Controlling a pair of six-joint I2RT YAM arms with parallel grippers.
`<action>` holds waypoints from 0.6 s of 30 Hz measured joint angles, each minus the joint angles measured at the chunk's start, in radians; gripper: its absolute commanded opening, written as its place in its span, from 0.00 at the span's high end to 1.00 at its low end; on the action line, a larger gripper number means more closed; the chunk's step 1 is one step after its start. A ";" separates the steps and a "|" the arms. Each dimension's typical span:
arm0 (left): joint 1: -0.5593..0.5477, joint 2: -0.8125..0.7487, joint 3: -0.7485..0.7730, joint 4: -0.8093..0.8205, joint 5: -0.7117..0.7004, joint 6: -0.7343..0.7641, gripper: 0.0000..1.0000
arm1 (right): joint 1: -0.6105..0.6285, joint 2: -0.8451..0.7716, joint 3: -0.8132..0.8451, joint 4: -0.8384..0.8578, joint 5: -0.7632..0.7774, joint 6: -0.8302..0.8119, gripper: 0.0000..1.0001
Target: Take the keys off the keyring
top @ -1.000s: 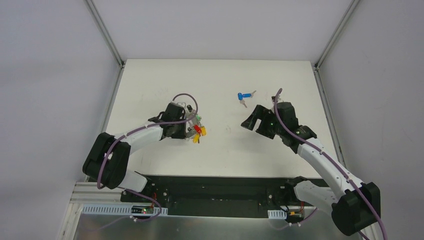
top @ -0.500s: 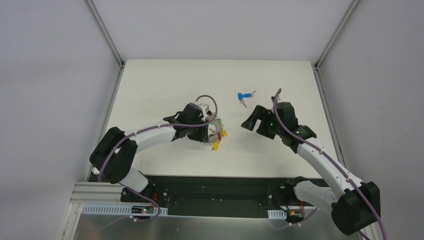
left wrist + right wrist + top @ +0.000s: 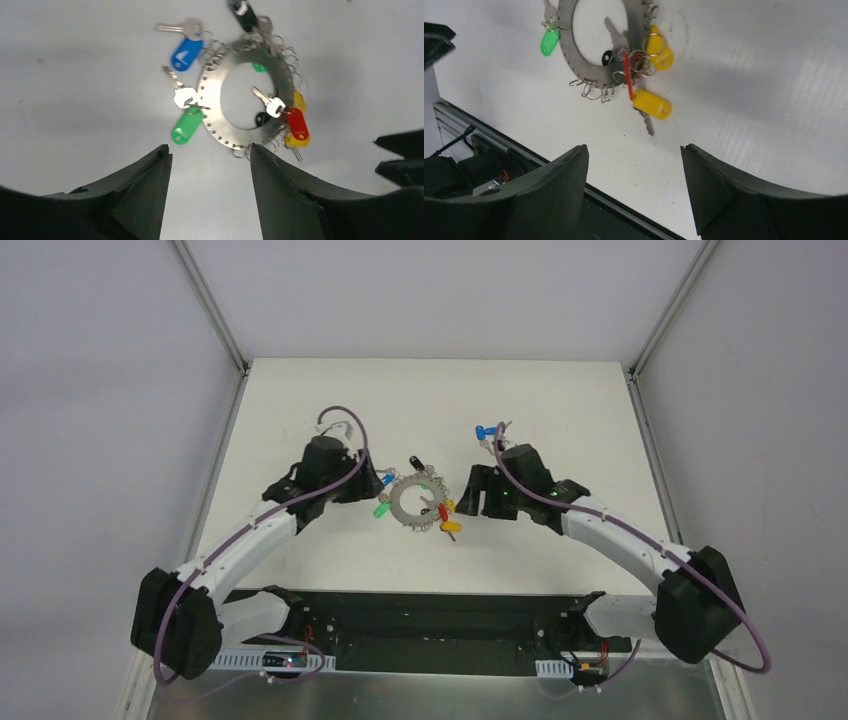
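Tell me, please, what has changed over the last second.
The left tool carried the keyring rightward, set it down, let go and drew back, open. The right tool swung left toward it, open. The loose blue key at the back stayed put.

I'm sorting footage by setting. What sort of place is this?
Most likely a robotics lab test cell rather than a home or workshop: a white table boxed in by plain grey panels on aluminium posts, with a left arm and right arm mounted at its near edge, working over a keyring.
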 measured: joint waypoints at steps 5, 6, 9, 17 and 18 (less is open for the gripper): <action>0.145 -0.180 -0.137 -0.008 -0.072 -0.079 0.40 | 0.198 0.186 0.160 -0.004 0.136 0.026 0.38; 0.153 -0.212 -0.162 -0.016 -0.089 -0.093 0.40 | 0.236 0.223 0.202 -0.007 0.171 0.034 0.40; 0.154 -0.266 -0.192 -0.049 -0.129 -0.113 0.40 | 0.334 0.327 0.325 -0.030 0.275 0.064 0.41; 0.166 -0.344 -0.212 -0.097 -0.216 -0.146 0.39 | 0.445 0.564 0.564 -0.167 0.472 0.184 0.42; 0.166 -0.349 -0.215 -0.098 -0.217 -0.146 0.39 | 0.447 0.582 0.575 -0.181 0.481 0.196 0.42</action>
